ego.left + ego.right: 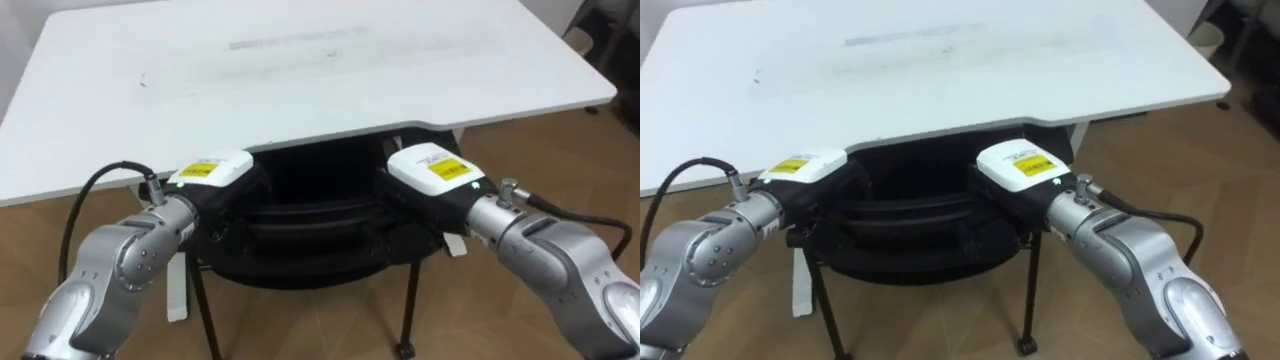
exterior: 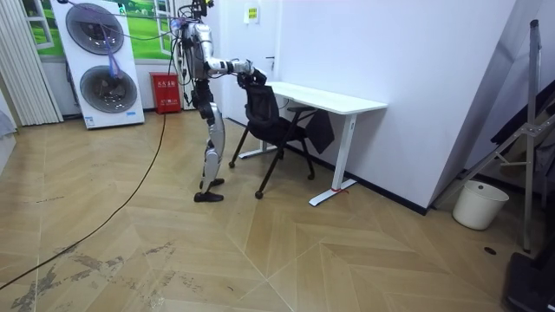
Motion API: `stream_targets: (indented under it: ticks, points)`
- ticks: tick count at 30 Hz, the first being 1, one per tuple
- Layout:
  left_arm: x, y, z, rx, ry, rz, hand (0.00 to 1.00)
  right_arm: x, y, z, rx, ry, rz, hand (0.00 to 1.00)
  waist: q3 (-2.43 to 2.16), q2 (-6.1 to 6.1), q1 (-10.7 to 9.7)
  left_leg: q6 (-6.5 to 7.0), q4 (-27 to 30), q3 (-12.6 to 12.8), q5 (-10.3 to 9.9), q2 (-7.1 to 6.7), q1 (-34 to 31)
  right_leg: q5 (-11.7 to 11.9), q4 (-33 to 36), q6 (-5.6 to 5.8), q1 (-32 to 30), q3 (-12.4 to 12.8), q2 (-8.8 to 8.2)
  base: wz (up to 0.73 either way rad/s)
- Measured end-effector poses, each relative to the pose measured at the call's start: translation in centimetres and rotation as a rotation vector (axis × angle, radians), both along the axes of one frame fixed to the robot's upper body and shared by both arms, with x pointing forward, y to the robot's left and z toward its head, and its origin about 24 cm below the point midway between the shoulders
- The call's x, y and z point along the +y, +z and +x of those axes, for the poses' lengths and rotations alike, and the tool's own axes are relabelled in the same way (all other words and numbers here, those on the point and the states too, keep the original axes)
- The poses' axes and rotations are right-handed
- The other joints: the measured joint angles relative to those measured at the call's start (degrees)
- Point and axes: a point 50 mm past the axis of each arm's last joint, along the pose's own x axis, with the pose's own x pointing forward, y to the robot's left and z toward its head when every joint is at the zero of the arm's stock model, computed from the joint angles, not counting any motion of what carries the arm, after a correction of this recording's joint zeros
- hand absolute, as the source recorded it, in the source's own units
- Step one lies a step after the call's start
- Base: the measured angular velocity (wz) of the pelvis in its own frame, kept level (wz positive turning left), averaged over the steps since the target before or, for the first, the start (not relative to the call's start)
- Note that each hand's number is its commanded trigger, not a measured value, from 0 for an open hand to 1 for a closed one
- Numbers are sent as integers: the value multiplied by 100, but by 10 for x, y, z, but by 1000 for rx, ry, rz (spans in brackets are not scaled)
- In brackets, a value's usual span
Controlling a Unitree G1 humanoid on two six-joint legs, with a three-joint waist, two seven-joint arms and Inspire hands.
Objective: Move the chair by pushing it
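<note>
A black chair (image 1: 300,255) stands before me with its seat partly under the white desk (image 1: 300,70). Both hands rest against the top of its backrest (image 1: 310,212). My left hand (image 1: 215,175) is at the backrest's left end and my right hand (image 1: 435,172) at its right end, both just below the desk's near edge. In the room view I stand upright behind the chair (image 2: 269,121), on the room view's left of it, arms stretched forward toward the desk (image 2: 334,100).
The desk stands against a white wall. A red box (image 2: 166,93) and a panel with round machine pictures (image 2: 95,61) are behind me. A white bin (image 2: 479,204) sits far along the wall. Wooden floor lies around the chair.
</note>
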Motion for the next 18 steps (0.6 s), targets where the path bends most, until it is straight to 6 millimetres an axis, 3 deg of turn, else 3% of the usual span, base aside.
stream_targets:
  ticks: [8,9,10,18]
  points:
    - [1,1,-2,-5,9,5,100,-8,-1,1,1,-46,-10,100,-89,-51,-106,45,-215,69,51,-12,54,224,-456,50,144,-77,11,-3]
    - [1,0,-3,-3,9,6,91,-8,-2,0,5,-48,-10,68,-95,-61,-102,40,-246,70,57,-16,83,238,-477,52,168,-80,12,0]
    - [1,-1,-4,3,7,8,0,-8,-4,-1,12,-50,-10,0,-107,-80,-105,36,-288,69,60,-23,141,252,-556,53,244,-100,17,0]
    - [1,0,-7,9,1,12,0,-14,-2,1,-10,-94,-9,0,-113,-94,-180,21,-407,23,67,-60,326,314,-812,68,515,-181,28,4]
